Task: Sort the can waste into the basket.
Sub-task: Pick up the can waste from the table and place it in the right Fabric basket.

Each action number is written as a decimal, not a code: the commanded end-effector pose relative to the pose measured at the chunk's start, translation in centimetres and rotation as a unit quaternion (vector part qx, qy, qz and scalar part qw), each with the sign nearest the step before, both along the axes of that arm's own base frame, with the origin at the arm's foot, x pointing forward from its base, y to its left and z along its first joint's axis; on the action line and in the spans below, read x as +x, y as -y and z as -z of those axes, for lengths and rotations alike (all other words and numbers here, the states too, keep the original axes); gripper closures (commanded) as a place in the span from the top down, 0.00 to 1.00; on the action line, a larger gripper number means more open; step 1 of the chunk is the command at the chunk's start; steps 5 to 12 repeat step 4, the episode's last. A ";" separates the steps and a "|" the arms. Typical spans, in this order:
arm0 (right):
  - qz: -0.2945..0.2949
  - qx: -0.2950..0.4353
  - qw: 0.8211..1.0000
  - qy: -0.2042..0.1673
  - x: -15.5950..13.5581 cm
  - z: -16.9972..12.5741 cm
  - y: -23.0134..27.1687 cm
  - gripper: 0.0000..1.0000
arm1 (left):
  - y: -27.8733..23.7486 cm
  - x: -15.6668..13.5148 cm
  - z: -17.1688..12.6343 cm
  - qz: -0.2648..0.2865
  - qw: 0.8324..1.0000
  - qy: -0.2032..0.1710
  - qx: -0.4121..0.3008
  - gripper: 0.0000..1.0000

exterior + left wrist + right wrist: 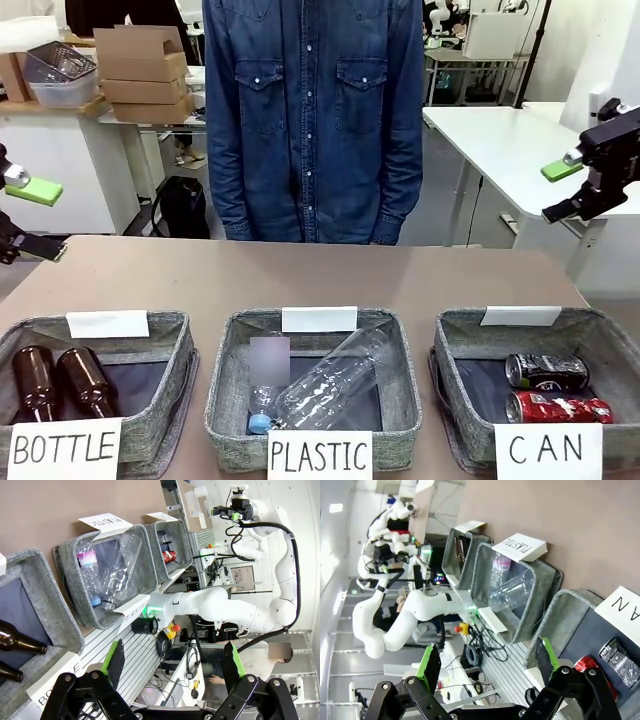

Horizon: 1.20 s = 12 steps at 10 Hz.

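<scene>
Both cans lie inside the grey basket (462,368) with the "CAN" sign at the table's right: the black can (547,371) behind, the red can (558,408) in front. The right wrist view has the same basket (560,625) at the lower right, with the red can (585,664) and black can (619,656) inside. In the left wrist view the basket (182,540) is far off, the red can (170,556) showing in it. My left gripper (35,218) (173,662) hangs open above the table's left edge. My right gripper (562,190) (486,662) is open, raised beyond the right edge.
A "PLASTIC" basket (225,385) in the middle holds clear bottles (330,385). The "BOTTLE" basket (180,350) on the left holds brown bottles (60,380). A person in a denim shirt (315,120) stands at the far side. The brown tabletop (300,275) behind the baskets is bare.
</scene>
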State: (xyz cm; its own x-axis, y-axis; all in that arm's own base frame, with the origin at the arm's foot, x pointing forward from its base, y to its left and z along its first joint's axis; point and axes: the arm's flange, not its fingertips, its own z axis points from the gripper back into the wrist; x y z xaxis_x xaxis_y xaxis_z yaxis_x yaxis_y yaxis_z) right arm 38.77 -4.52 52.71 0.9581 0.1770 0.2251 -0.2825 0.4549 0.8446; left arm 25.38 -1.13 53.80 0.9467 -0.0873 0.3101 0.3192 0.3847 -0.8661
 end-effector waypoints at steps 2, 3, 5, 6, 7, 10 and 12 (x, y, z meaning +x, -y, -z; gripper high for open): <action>-0.009 -0.006 1.000 0.002 -0.2 0.0 0.3 1.00 | 0.1 0.1 -0.2 0.004 1.000 0.008 -0.013 1.00; -0.009 -0.006 1.000 0.002 -0.2 0.0 0.3 1.00 | 0.1 0.1 -0.2 0.004 1.000 0.008 -0.013 1.00; -0.009 -0.006 1.000 0.002 -0.2 0.0 0.3 1.00 | 0.1 0.1 -0.2 0.004 1.000 0.008 -0.013 1.00; -0.009 -0.006 1.000 0.002 -0.2 0.0 0.3 1.00 | 0.1 0.1 -0.2 0.004 1.000 0.008 -0.013 1.00; -0.009 -0.006 1.000 0.002 -0.2 0.0 0.3 1.00 | 0.1 0.1 -0.2 0.004 1.000 0.008 -0.013 1.00; -0.009 -0.006 1.000 0.002 -0.2 0.0 0.3 1.00 | 0.1 0.1 -0.2 0.004 1.000 0.008 -0.013 1.00; -0.009 -0.006 1.000 0.002 -0.2 0.0 0.3 1.00 | 0.1 0.1 -0.2 0.004 1.000 0.008 -0.013 1.00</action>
